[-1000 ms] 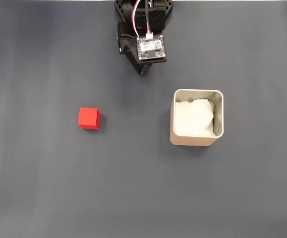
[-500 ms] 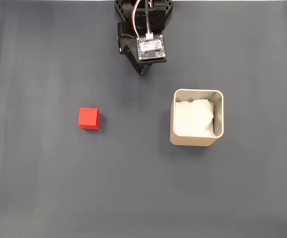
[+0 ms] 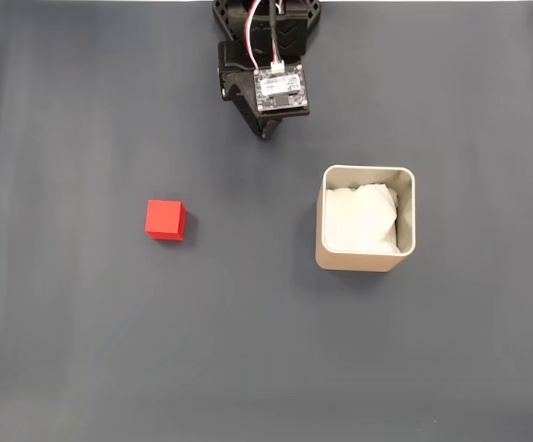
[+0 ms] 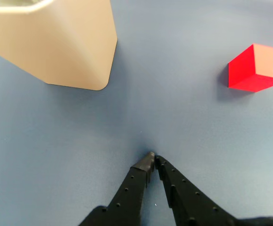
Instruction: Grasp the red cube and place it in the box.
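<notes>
Arm parked at the far edge, cube not yet grasped.

The end effector (image 4: 153, 157) is clenched on nothing, its tips meeting just above the bare grey bench (image 3: 248, 350), folded back near the arm's base, probably a rest pose before the reach. The red cube (image 3: 166, 220) sits alone on the left of the fixed view, well apart from the box (image 3: 365, 261) on the right, whose open top, lined with white paper (image 3: 363, 219), faces up to receive it.

matt red cube (image 3: 166, 220) with plain smooth faces, beige box (image 3: 411, 221) with thin smooth satin walls, crumpled white paper lining (image 3: 363, 219), black matt plastic gripper (image 4: 152, 159), smooth dull grey-blue table cover (image 3: 82, 350)
</notes>
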Motion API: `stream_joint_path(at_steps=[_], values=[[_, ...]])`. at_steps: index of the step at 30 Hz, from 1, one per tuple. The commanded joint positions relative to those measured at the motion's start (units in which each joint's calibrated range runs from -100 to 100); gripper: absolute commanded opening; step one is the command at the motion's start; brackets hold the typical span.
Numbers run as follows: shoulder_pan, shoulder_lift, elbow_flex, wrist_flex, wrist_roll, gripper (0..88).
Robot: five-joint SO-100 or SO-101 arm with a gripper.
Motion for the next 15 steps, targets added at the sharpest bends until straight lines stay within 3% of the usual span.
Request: stream_joint_path(at_steps=[1, 15], values=[[-0.2, -1.4, 0.5, 1.0, 0.5, 0.8], [-1.1, -1.4, 0.5, -0.6, -1.1, 0.3]])
